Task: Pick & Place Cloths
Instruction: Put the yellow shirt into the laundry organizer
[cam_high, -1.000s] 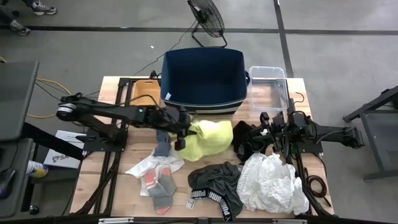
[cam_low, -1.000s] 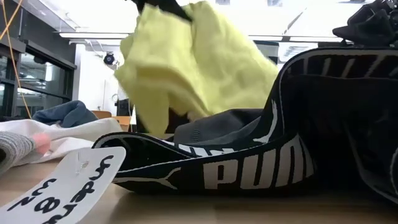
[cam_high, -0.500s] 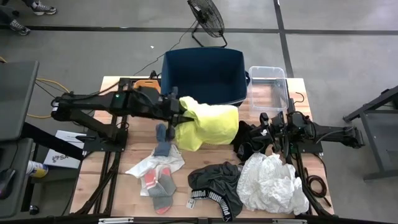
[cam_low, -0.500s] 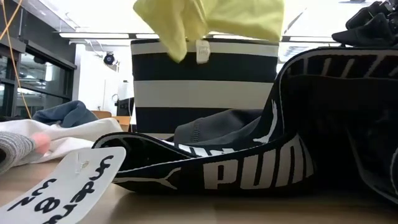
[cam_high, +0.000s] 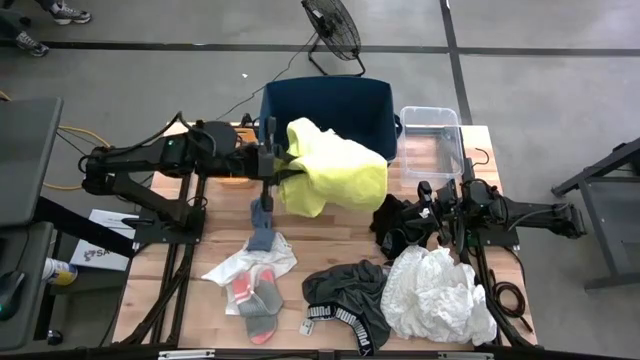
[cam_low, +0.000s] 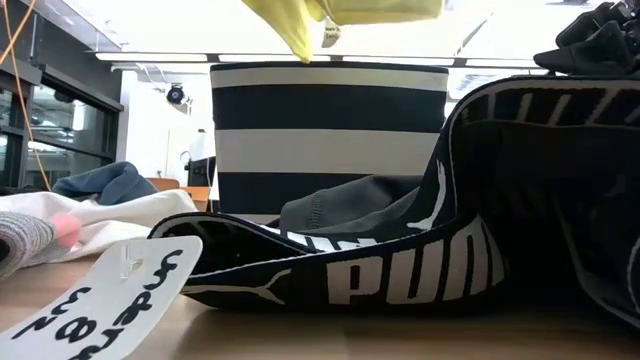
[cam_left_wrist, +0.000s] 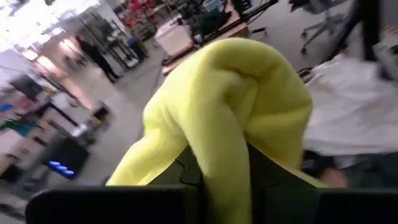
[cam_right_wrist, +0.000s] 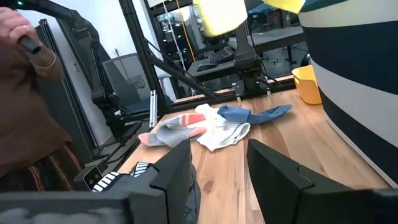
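The yellow shirt (cam_high: 335, 168) hangs in the air from my left gripper (cam_high: 282, 172), over the near rim of the navy bin (cam_high: 330, 105); in the low view its lower edge (cam_low: 330, 15) shows above the striped bin wall (cam_low: 330, 130). My right gripper (cam_high: 425, 213) is open above the table's right side, next to a black cloth (cam_high: 395, 228) that lies on the wood. A crumpled white cloth (cam_high: 437, 295), the dark grey shorts (cam_high: 345, 295) with lettered waistband (cam_low: 400, 275), the grey-pink socks (cam_high: 258, 297) and a thin white cloth (cam_high: 243, 265) lie along the near edge. My left gripper is shut on a bunched fold of the yellow shirt (cam_left_wrist: 219, 165), pinched between the two fingers. The fingers reach in level from the table's left. The shirt is lifted clear of the table; it bulges past the fingers and droops below them, slack.
A clear plastic box (cam_high: 432, 135) stands right of the bin. A small orange tray (cam_high: 235, 140) sits under my left arm at the far left. A bluish cloth (cam_high: 262, 225) lies below the left gripper. A floor fan (cam_high: 332, 25) stands beyond the table. A person (cam_right_wrist: 25, 112) is beside the table.
My left gripper has risen and drawn back toward the far edge and the navy bin, carrying the yellow shirt. The shirt, which hung low over the table's middle, is now lifted higher and partly over the bin's near rim. The right arm has kept still.
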